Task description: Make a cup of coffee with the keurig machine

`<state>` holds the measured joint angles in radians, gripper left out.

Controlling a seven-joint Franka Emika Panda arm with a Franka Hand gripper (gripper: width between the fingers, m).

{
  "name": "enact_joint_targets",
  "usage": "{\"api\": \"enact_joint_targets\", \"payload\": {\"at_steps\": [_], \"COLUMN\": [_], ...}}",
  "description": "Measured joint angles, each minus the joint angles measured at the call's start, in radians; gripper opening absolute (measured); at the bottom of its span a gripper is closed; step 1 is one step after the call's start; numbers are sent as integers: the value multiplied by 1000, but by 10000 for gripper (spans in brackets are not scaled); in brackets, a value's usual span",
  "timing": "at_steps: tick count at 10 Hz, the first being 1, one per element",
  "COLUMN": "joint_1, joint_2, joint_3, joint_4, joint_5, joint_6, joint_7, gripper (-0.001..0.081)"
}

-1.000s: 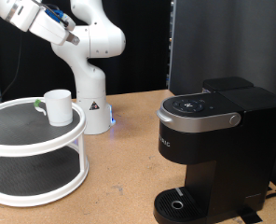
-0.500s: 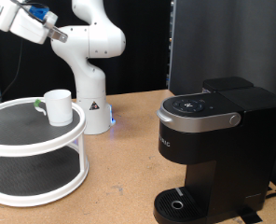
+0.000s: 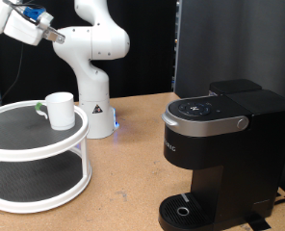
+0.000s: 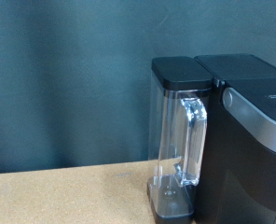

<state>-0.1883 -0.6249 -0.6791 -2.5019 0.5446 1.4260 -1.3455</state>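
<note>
the gripper (image 3: 54, 35) has lifted further toward the exterior view's top left corner in the last second, well above the cup (image 3: 59, 110); its fingers look empty, but i cannot tell their spread. the cup sits untouched on the upper tier of the 2-tier white stand (image 3: 46, 144). the keurig machine (image 3: 224, 144) stands closed, drip tray (image 3: 186, 209) bare, so brewing seems unstarted.

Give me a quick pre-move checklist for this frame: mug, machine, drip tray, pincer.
1. Mug upright on the white stand's top tier: ok.
2. Keurig lid closed: ok.
3. Drip tray bare, no mug under the spout: ok.
4. Pincer high at the exterior view's top left, above the stand, holding nothing visible: ok.
5. Pincer open or shut: cannot tell.
6. Water in the clear tank: cannot tell.
</note>
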Motion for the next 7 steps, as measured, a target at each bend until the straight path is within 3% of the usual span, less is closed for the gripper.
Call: {"api": "enact_joint_targets", "payload": {"at_steps": [7], "joint_1": [1], "joint_2": [26], "joint_3": [-84], "joint_4": [15], "joint_5": [-42], "joint_6": [-22], "joint_7": [-42], "gripper": [7]}}
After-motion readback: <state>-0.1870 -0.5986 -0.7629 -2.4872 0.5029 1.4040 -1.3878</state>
